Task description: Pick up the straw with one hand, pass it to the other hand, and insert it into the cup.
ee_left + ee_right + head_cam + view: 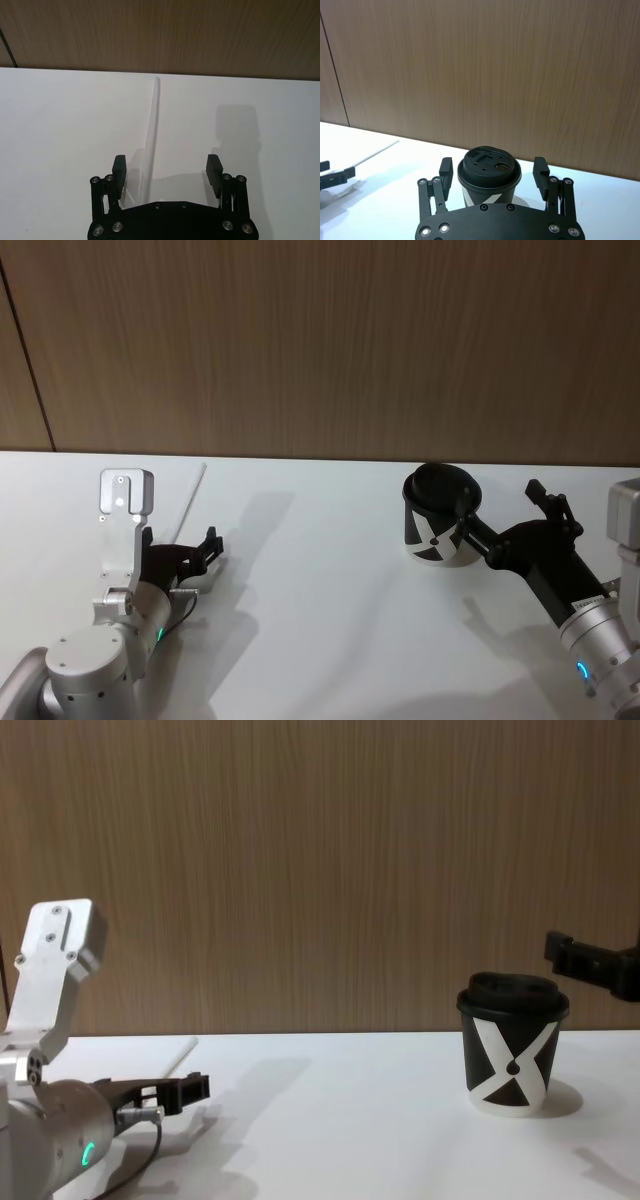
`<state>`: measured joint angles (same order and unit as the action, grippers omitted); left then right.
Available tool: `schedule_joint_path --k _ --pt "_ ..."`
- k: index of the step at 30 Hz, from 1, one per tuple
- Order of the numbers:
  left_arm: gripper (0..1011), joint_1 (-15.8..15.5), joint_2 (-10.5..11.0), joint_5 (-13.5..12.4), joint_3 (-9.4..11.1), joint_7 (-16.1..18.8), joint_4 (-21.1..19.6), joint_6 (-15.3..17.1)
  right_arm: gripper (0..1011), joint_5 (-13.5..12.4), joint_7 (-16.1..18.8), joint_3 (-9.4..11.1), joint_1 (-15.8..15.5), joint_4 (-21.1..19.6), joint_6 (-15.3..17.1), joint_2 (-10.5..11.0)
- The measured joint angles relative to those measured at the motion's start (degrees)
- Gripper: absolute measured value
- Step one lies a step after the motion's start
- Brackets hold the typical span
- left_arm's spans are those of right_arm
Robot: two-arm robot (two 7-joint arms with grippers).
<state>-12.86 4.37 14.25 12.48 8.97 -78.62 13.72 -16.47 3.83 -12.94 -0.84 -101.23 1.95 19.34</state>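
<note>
On the left of the white table (320,590), the black two-fingered left gripper (167,167), jaws wide apart, straddles the long thin white straw (152,125), which lies flat and ungripped. At right, the black right gripper (492,166), also spread, flanks the black X-marked paper cup (510,1055).

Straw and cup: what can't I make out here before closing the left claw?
Straw: near end hidden beneath the left claw body, left wrist view.
Straw, head view: lower end runs behind the left claw.
Cup: base hidden by the right claw body, right wrist view.
Right claw, chest view: cut off by the right edge.
</note>
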Motion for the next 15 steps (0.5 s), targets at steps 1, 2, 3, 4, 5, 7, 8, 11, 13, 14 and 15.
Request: schedule_joint_path --k 1,2,3,4,5,7,8,11,13,14,15 --pt "1002 0.0 0.0 0.0 0.0 -0.1 0.1 0.1 1001 0.0 0.0 0.0 0.0 0.0 0.0 0.0" --pt "1003 -0.1 0.0 0.0 0.0 -0.2 0.1 0.1 1001 0.0 0.0 0.0 0.0 0.0 0.0 0.0" --pt "1002 -0.1 -0.1 0.0 0.0 -0.3 0.2 0.2 1001 0.0 0.0 0.0 0.0 0.0 0.0 0.0" --pt "1003 -0.1 -0.1 0.0 0.0 -0.4 0.3 0.2 1001 0.0 0.0 0.0 0.0 0.0 0.0 0.0" --pt "1003 -0.2 -0.1 0.0 0.0 -0.5 0.4 0.3 1001 0.0 0.0 0.0 0.0 0.0 0.0 0.0" --pt "1003 -0.2 -0.2 0.0 -0.1 -0.7 0.5 0.4 1001 0.0 0.0 0.0 0.0 0.0 0.0 0.0" --pt "1003 -0.2 -0.2 0.0 -0.1 -0.7 0.6 0.4 1001 0.0 0.0 0.0 0.0 0.0 0.0 0.0" --pt "1003 -0.2 -0.4 -0.1 -0.2 -0.9 0.7 0.5 1001 0.0 0.0 0.0 0.0 0.0 0.0 0.0" --pt "1003 -0.2 -0.4 -0.1 -0.2 -0.9 0.7 0.6 1001 0.0 0.0 0.0 0.0 0.0 0.0 0.0" --pt "1003 -0.2 -0.5 -0.1 -0.3 -0.9 0.7 0.6 1001 0.0 0.0 0.0 0.0 0.0 0.0 0.0" --pt "1003 -0.2 -0.6 -0.1 -0.3 -0.9 0.7 0.6 1001 0.0 0.0 0.0 0.0 0.0 0.0 0.0"
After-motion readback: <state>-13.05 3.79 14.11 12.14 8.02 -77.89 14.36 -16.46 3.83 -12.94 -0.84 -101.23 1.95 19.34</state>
